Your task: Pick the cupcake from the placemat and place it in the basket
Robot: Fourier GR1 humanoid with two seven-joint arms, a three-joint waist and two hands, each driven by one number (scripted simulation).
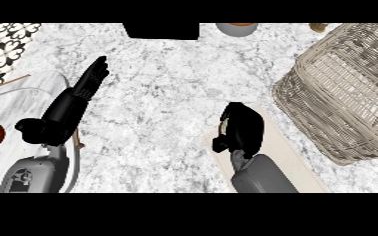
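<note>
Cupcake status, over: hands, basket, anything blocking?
Right hand curled over the placemat, cupcake barely showing under it. Left hand open, resting at left. Basket at right, nothing between.

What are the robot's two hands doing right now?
Left hand: open, fingers straight, holding nothing.
Right hand: curled over the placemat; what it holds is hidden, likely the cupcake.

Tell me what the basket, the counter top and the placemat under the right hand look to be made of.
Basket: woven wicker or rattan, by its pale tan interlaced strands and open gaps; matte.
Counter top: looks like marble or similar stone, white with grey mottled veining; its finish is hard to judge.
Placemat: plain beige and matte, perhaps cloth or paper; no weave shows, and the right hand covers part.
</note>
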